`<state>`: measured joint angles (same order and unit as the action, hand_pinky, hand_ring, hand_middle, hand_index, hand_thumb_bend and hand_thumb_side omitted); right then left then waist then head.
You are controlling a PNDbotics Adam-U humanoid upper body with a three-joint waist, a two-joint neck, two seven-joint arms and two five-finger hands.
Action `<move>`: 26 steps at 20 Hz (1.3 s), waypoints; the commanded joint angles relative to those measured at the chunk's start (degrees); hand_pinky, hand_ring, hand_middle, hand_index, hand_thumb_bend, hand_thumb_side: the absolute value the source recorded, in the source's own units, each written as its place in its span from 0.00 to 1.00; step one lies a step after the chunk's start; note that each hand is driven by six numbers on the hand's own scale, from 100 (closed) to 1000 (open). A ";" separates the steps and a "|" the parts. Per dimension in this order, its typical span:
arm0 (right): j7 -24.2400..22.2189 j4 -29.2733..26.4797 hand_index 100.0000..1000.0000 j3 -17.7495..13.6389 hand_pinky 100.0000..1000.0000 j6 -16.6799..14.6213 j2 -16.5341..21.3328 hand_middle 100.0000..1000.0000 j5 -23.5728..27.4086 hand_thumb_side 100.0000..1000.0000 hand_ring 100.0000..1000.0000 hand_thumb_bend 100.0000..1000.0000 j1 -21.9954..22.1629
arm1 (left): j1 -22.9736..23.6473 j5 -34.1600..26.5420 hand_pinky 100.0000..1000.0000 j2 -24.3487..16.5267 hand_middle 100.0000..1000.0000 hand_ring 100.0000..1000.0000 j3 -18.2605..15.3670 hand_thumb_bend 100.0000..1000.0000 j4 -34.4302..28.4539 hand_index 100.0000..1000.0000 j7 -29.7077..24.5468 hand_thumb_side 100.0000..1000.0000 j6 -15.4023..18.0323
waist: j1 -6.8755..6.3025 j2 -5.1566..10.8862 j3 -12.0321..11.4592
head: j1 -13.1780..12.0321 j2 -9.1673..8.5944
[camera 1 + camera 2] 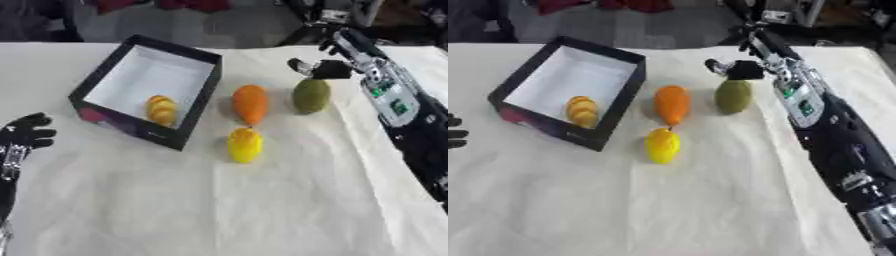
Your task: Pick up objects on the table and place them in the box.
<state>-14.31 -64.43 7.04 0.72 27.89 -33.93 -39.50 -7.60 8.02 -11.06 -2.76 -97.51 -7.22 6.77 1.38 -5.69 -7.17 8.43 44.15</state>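
Note:
A black box [203, 90] with a white inside stands at the left, and an orange-yellow ridged object [161, 109] lies in its near corner. Right of the box lie an orange pear-shaped object [249, 103], a yellow object [244, 145] in front of it, and a green fruit [311, 96] further right. My right hand [322, 69] hovers just behind and above the green fruit, fingers open, holding nothing that I can see. At the lower left edge my left hand [26, 132] rests with relaxed fingers.
A cream cloth [219, 210] covers the table and has wrinkles near the fruit. My right forearm [394, 105] stretches along the right side. Dark furniture and red cloth lie beyond the far edge.

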 commanded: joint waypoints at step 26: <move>-3.26 8.65 0.74 -1.09 0.67 -0.18 0.64 0.58 -10.92 0.03 0.62 0.07 0.03 | -0.63 -0.24 0.71 -0.75 0.70 0.69 -0.40 0.37 -1.12 0.81 -0.41 0.88 0.22 | -0.38 1.09 0.11 | 0.40 -0.04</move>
<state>-17.76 -55.29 6.33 0.52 26.97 -44.05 -38.94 -7.60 8.01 -11.05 -2.76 -97.53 -7.44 6.93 1.36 -5.69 -7.10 8.70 44.16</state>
